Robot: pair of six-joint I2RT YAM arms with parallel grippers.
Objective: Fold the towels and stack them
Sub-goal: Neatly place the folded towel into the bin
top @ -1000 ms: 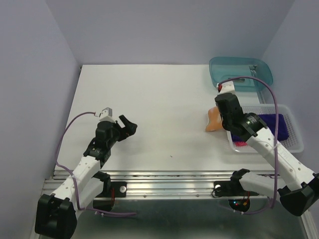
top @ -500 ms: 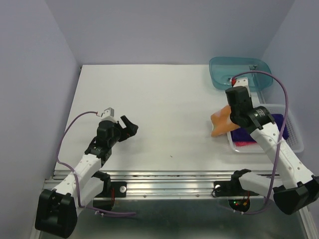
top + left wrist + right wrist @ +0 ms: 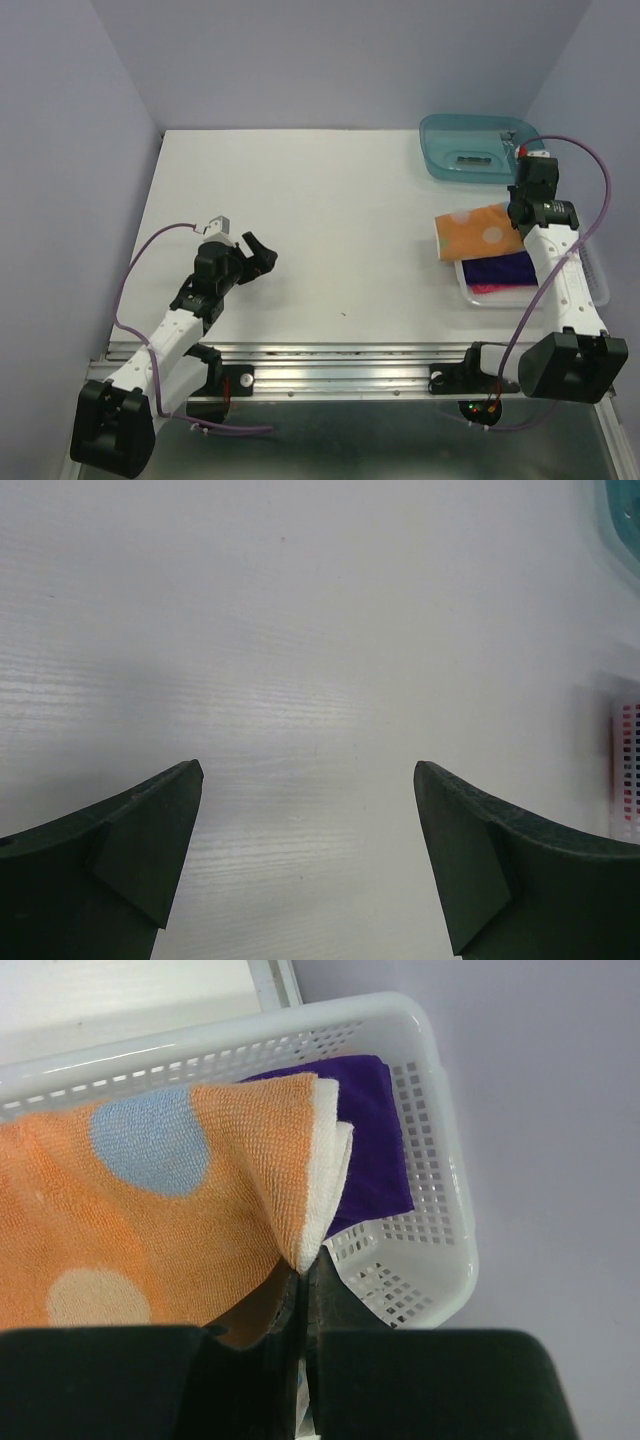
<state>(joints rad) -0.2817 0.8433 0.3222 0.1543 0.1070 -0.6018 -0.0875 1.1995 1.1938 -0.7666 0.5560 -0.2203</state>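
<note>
Swung rightward since before, the orange towel, dotted pale blue and cream, hangs spread above the left end of the basket, its corner pinched in the right gripper. The purple towel lies inside, and the left gripper gapes over the table.

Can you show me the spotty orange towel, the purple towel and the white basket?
spotty orange towel (image 3: 476,240): top view, middle of the cloth.
purple towel (image 3: 372,1130): right wrist view, the bare part beside the orange one.
white basket (image 3: 435,1190): right wrist view, its holed side wall.
</note>
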